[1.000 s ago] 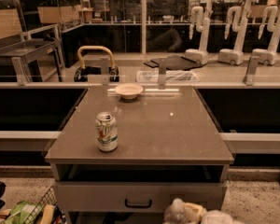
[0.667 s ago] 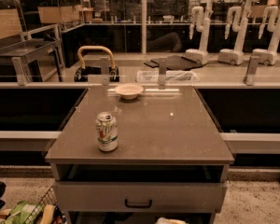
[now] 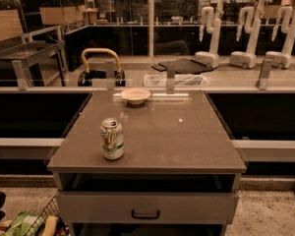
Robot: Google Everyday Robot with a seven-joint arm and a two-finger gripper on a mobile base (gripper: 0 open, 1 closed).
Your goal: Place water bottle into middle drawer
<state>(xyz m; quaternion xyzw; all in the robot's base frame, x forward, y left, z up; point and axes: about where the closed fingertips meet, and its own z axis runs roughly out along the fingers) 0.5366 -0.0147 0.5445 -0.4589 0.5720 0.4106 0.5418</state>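
Note:
The water bottle is not in view. My gripper is out of view too. The drawer cabinet stands in front of me with a grey top [image 3: 177, 136]. Below the top is a dark open gap [image 3: 147, 182], and under it a drawer front [image 3: 187, 206] with a dark handle [image 3: 145, 214]. I cannot see inside the drawer. A green-and-white soda can [image 3: 112, 138] stands upright on the front left of the top.
A small pale bowl [image 3: 135, 95] sits at the back of the top. A rail with posts [image 3: 170, 76] runs behind the cabinet. A basket with snack bags [image 3: 29, 224] is on the floor at lower left. Several white robot arms [image 3: 248, 33] stand far back.
The white gripper that showed at the bottom edge in front of the drawer has dropped down out of the picture. The can and bowl have not moved.

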